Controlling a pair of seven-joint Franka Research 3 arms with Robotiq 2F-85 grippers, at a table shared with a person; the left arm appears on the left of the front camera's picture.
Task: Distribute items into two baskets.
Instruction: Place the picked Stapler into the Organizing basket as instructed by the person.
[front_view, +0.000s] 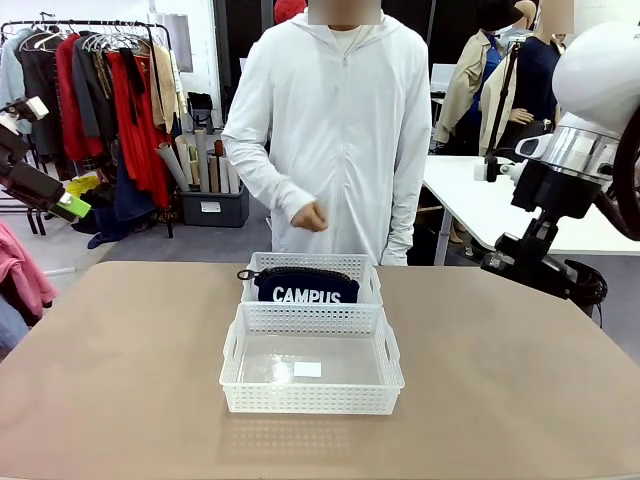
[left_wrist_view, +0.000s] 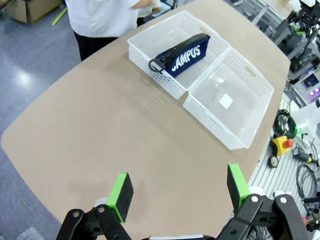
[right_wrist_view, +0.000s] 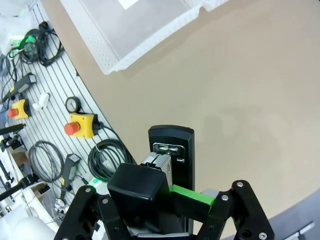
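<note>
Two white lattice baskets stand end to end mid-table. The far basket (front_view: 365, 272) (left_wrist_view: 145, 52) holds the navy "CAMPUS" pouch (front_view: 305, 286) (left_wrist_view: 183, 54). Apart from a small white label, the near basket (front_view: 312, 398) (left_wrist_view: 247, 107) (right_wrist_view: 107, 47) has nothing in it. My right gripper (front_view: 540, 262) (right_wrist_view: 167, 195) hangs above the table's right side, shut on the black stapler (right_wrist_view: 172, 155), off to the side of the near basket. My left gripper (front_view: 50, 157) (left_wrist_view: 179, 192) is raised high at the left, open and holding nothing, well away from the baskets.
A person in a white jacket stands at the far edge, one hand (front_view: 310, 215) loosely closed above the far basket. Bare tabletop (front_view: 130, 360) lies on both sides of the baskets. A slatted panel with cables and stop buttons (right_wrist_view: 80, 122) lies beyond the table edge.
</note>
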